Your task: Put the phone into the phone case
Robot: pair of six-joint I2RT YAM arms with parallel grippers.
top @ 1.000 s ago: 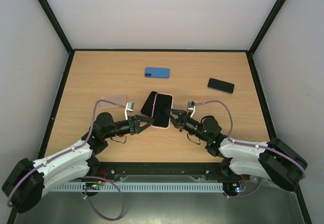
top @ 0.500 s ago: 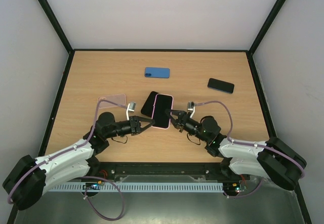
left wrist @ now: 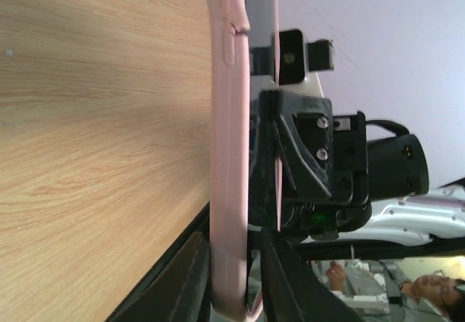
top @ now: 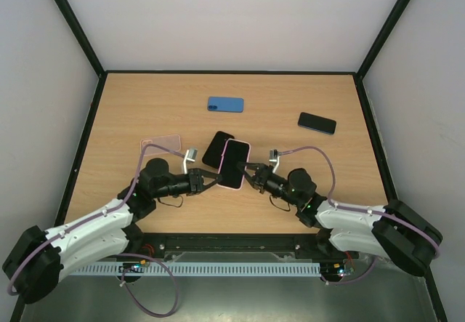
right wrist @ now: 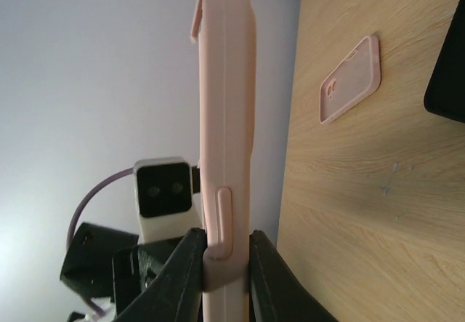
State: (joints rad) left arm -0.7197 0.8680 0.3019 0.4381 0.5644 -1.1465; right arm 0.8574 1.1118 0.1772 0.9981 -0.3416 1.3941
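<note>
A black phone sits in a pink case [top: 234,163] that both grippers have between them, well above the table's near middle. My left gripper [top: 216,180] is opening, loose around its near-left edge. My right gripper [top: 249,173] is shut on its near-right edge. In the left wrist view the case [left wrist: 229,155] stands edge-on between my fingers [left wrist: 190,278], with the left gripper [left wrist: 231,282] at its bottom end. In the right wrist view the right gripper [right wrist: 227,271] clamps the case edge [right wrist: 227,118] at its side button.
A bare black phone [top: 216,147] lies just behind the held one. A pale pink empty case [top: 160,145] lies at the left and also shows in the right wrist view [right wrist: 350,78]. A blue case [top: 225,104] lies at the back and another black phone [top: 317,123] at the right.
The pink-cased phone has shifted slightly toward the near edge and tilted a little. My right gripper has stayed shut on it and moved with it.
</note>
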